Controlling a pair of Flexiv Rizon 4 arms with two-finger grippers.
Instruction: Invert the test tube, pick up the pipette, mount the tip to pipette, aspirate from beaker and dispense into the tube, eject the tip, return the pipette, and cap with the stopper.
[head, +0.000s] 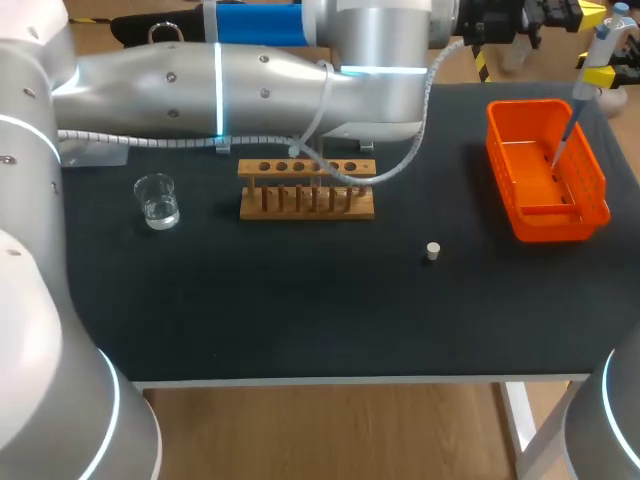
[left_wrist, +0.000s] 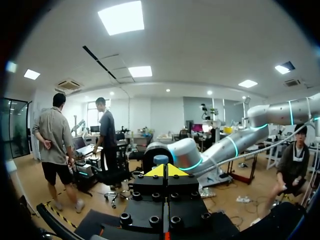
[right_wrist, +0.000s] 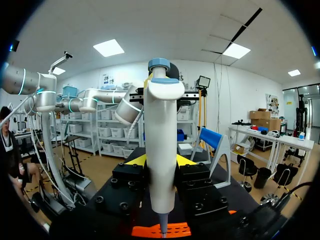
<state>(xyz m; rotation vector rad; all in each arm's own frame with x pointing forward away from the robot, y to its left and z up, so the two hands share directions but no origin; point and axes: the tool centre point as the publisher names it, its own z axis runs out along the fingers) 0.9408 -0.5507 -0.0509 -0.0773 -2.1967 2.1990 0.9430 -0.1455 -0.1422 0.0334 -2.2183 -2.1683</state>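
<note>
**Item: pipette** (head: 592, 72). White body with a blue-grey cap and a thin bluish shaft. It is held upright at the far right of the surface (head: 300, 320). The lower end of the shaft reaches down inside the orange basket (head: 545, 215). From the right wrist the body (right_wrist: 161, 125) narrows to a grey point just above the basket (right_wrist: 172, 231).

**Right pincer** (right_wrist: 161, 161). Clamped on the pipette body, with one yellow tip on each side.

**Left pincer** (left_wrist: 164, 170). Yellow tips pressed together with nothing between them, pointing out over the room.

**Other things on the surface:**
- Beaker (head: 157, 202): clear glass holding a little clear liquid, at the left.
- Rack (head: 306, 190): wooden, with a row of holes along the top, at the middle rear.
- Stopper (head: 433, 251): small and pale, standing alone between the rack and the basket, apart from both.

**In the way:** the left arm (head: 250, 70) spans the rear of the surface. Its pale cable (head: 345, 178) loops down across the rack and hides part of the rack's top row.
</note>
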